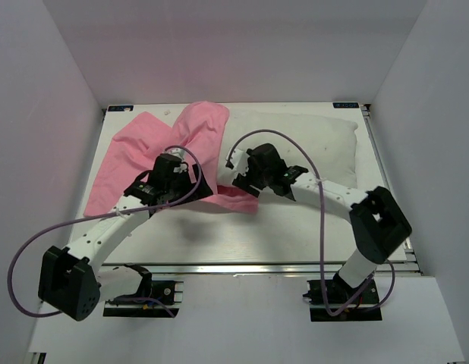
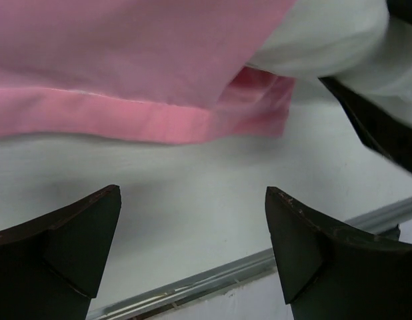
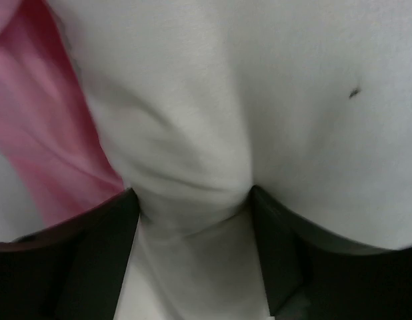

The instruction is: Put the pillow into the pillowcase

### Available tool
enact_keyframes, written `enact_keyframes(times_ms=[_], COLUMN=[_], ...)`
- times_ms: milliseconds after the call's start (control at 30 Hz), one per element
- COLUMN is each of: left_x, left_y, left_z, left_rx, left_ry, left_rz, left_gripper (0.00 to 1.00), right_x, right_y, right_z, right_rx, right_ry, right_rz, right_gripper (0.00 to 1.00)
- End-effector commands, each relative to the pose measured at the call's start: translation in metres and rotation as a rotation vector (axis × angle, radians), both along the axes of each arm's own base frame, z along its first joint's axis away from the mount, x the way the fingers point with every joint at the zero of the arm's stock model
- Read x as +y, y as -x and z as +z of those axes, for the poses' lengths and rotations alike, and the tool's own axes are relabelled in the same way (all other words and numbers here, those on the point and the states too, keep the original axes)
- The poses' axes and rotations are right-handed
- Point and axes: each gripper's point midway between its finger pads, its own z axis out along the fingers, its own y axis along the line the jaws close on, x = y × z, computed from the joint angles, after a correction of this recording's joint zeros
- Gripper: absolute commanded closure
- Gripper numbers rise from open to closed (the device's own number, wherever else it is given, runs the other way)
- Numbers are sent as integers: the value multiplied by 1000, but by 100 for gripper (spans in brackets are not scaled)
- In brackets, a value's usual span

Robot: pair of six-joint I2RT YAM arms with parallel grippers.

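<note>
Pinching the pillow (image 1: pixel 314 144) near its corner, right gripper (image 3: pixel 193 210) has white fabric bunched btwn its fingers. Left gripper (image 2: pixel 193 227) hangs spread, nothing in it, just short of the pillowcase (image 1: pixel 140 152) hem. Pillow's left end is covered by pink cloth. Insertion looks barely begun. Next, probably: left grabs hem & holds mouth open.

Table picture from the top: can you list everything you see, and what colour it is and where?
pillow: one, white, far right of the table, its left end tucked under the pink cloth
pillowcase: one, pink, far left to middle, rumpled
table: one, white, under everything
cables: two, purple, one looping along each arm
left gripper: one, black, open, above bare table near the pillowcase edge
right gripper: one, black, pinching a fold of the pillow
</note>
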Motion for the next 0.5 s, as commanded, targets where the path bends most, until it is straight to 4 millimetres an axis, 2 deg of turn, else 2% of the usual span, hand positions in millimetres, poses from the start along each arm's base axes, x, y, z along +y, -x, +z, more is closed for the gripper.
enact_keyframes(times_ms=[0, 67, 100, 133, 167, 200, 267, 300, 467], left_x=[-31, -36, -37, -37, -39, -42, -46, -46, -44], left_y=[2, -1, -5, -11, -16, -20, -31, -33, -42], left_z=[8, -2, -11, -13, -13, -21, -19, -30, -54], left_rx=[-23, -15, 2, -6, -7, 8, 1, 31, 87], left_ry=[88, 92, 84, 81, 84, 75, 69, 44, -15], left_rz=[-54, -50, -39, -23, -17, -20, -7, 2, 48], left_gripper=[2, 2, 2, 2, 2, 2, 2, 2, 3], right_x=[8, 14, 19, 22, 22, 23, 24, 25, 24], right_y=[-33, -35, -35, -33, -32, -32, -32, -31, -30], right_z=[12, 12, 18, 20, 20, 29, 38, 44, 67], right_rx=[-80, -66, -76, -72, -59, -75, -73, -68, -35], right_ry=[-36, -88, -119, -140, -171, -203, -248, -273, -369], right_rz=[-75, -94, -90, -78, -100, -107, -126, -137, -203], right_gripper=[31, 58, 79, 87, 100, 100, 100, 100, 100])
